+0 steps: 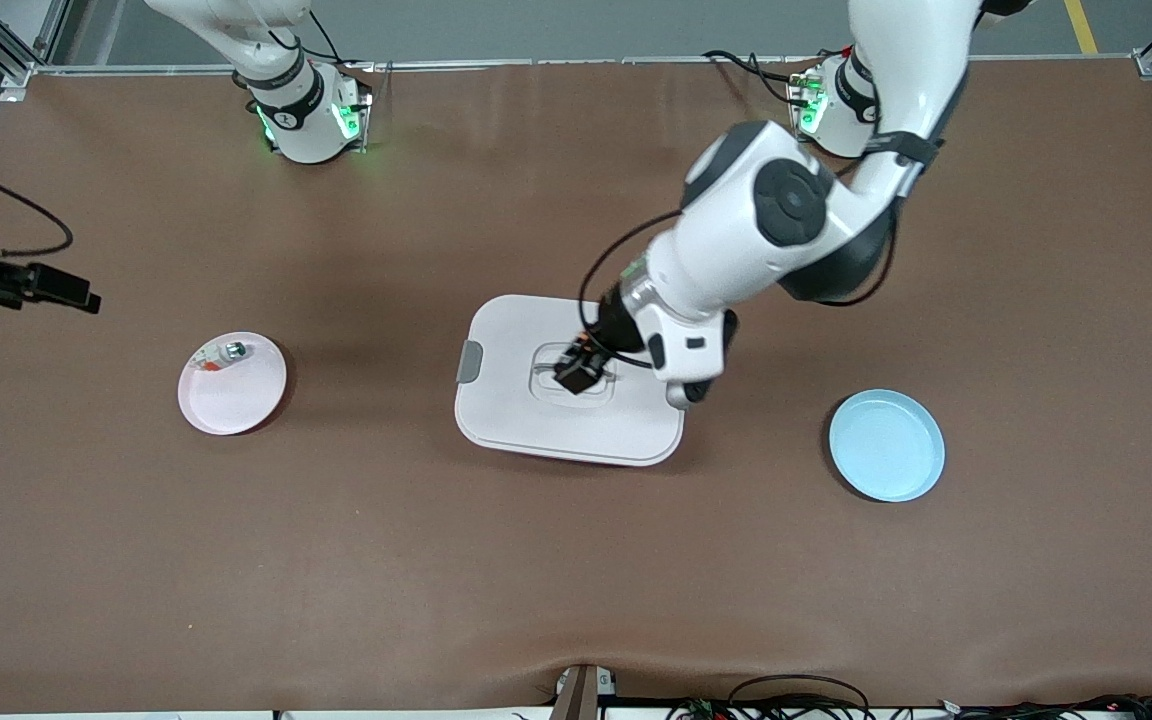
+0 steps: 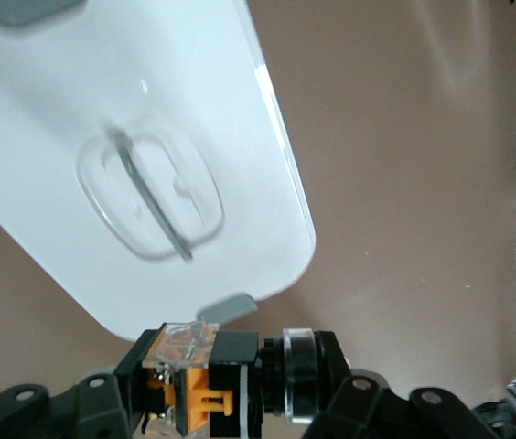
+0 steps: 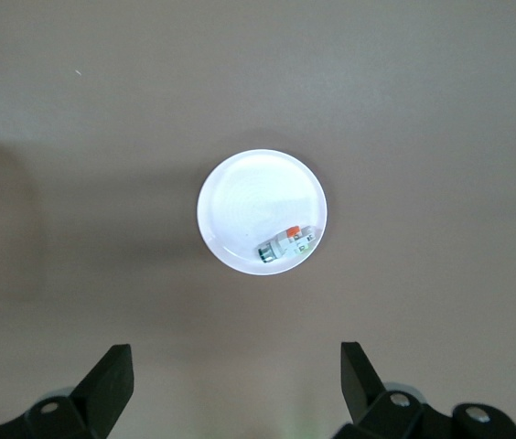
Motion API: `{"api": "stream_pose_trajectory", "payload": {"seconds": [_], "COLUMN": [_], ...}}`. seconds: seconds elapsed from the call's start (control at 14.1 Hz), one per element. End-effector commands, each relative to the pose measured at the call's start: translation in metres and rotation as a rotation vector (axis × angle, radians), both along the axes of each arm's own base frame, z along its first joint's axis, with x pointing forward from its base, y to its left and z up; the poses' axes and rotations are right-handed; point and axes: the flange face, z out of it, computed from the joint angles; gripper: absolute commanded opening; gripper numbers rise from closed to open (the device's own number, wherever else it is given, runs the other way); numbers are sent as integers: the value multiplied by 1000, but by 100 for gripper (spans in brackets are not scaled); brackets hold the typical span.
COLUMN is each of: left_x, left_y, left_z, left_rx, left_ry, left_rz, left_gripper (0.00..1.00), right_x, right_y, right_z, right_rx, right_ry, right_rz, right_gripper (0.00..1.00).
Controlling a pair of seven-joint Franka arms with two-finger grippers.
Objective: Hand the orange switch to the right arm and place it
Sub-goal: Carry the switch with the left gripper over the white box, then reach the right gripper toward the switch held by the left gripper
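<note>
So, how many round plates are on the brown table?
2. A pale pink round plate lies toward the right arm's end; a light blue round plate lies toward the left arm's end.

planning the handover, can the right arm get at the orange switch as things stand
Probably not yet. The small black-and-orange switch sits clamped in the left claw over the white rectangular lid. The right claw hangs open above the round pink plate, well away toward its own end.

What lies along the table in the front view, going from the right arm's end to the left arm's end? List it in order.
pink plate holding a small silvery-clear piece → white lid, with the left gripper over it shut on the orange switch → blue plate.
</note>
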Motion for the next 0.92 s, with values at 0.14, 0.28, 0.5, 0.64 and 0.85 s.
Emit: {"api": "stream_pose_trajectory", "payload": {"seconds": [0.14, 0.28, 0.5, 0.64, 0.85], "left_x": [-15, -21, -23, -38, -43], "left_y": [-51, -68, -71, -83, -85], "left_z": [-4, -18, -28, -35, -37], "left_rx": [-113, -109, -86, -46, -20], "left_ry": [76, 122, 193, 223, 270], "left_rz": [235, 288, 404, 374, 400], "left_gripper": [0, 0, 0, 0, 0], "right_x": [3, -2, -15, -26, -32], "right_y": [10, 26, 44, 65, 93], "right_z": [-1, -2, -3, 0, -9], "right_rx": [12, 142, 275, 385, 531], "right_ry": [17, 7, -4, -13, -47], "right_rz": [39, 44, 80, 108, 88], "right_gripper": [100, 100, 100, 100, 100]}}
